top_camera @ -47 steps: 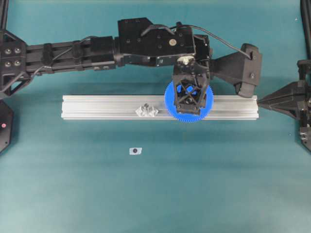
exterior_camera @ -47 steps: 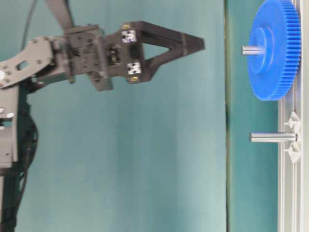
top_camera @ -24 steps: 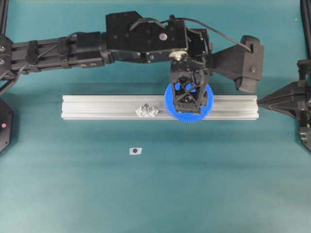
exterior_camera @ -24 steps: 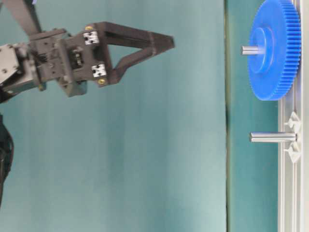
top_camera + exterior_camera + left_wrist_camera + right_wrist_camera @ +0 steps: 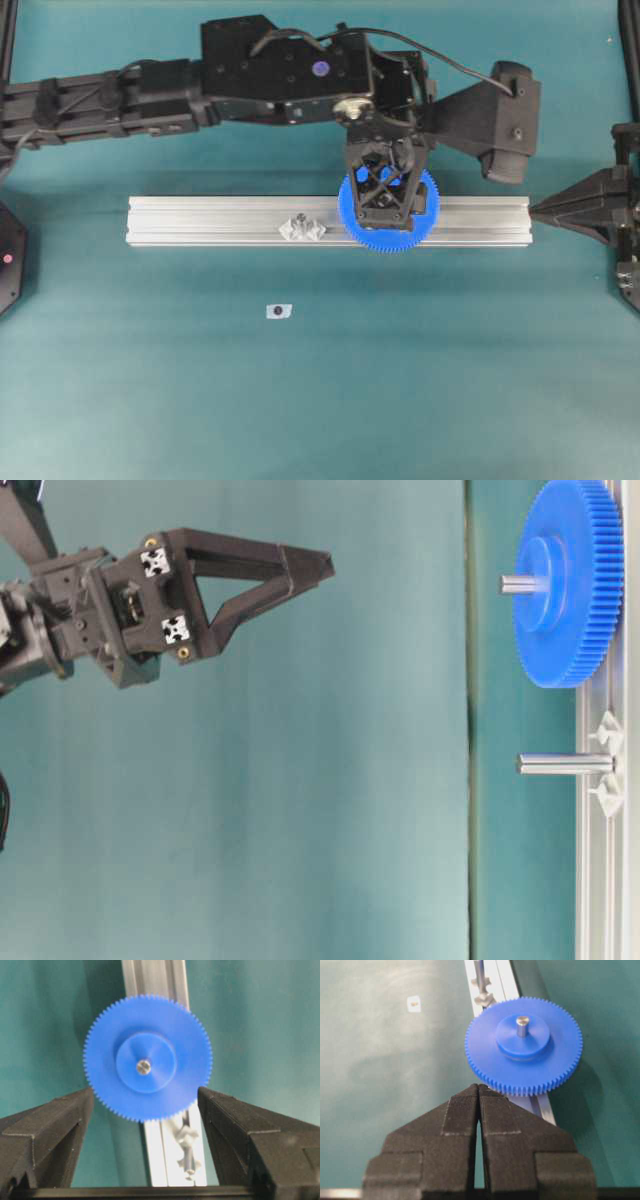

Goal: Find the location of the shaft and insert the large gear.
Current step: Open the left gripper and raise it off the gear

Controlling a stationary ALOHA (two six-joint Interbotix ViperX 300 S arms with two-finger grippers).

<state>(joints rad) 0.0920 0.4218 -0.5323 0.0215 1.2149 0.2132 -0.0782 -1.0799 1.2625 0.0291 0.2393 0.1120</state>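
1. Left gripper point(image 5: 385, 205), seen from overhead, hangs over the gear point(image 5: 388, 206), its black frame covering the disc's middle. The gear sits on the rail point(image 5: 200, 220), toward its right half. A second peg with clear brackets point(image 5: 301, 229) stands on the rail left of the gear. A small pale tag point(image 5: 279, 311) lies on the mat below the rail. The right gripper point(image 5: 535, 210) points at the rail's right end, just beside it.

2. From table level, which is turned on its side, the left gripper point(image 5: 325, 565) is well apart from the gear point(image 5: 565, 580), with bare teal between them. Nothing is held. The gear lies flat against the rail point(image 5: 600, 880) and the shaft point(image 5: 520, 583) sticks out through its hub. The other peg point(image 5: 565, 764) stands bare further along.

3. From the left wrist, the jaws stand wide apart, one finger point(image 5: 47, 1130) at each lower corner, holding nothing. The gear point(image 5: 148, 1057) is centred in the gap beyond them, touching neither. The shaft's pale tip point(image 5: 144, 1066) shows in the hub's hole. The bracketed peg point(image 5: 187, 1152) is blurred on the rail point(image 5: 155, 980).

4. From the right wrist, the right gripper point(image 5: 478, 1091) is closed, fingertips pressed together and empty, their tips just short of the gear's point(image 5: 524, 1045) toothed rim. The shaft point(image 5: 522, 1025) rises from the hub.
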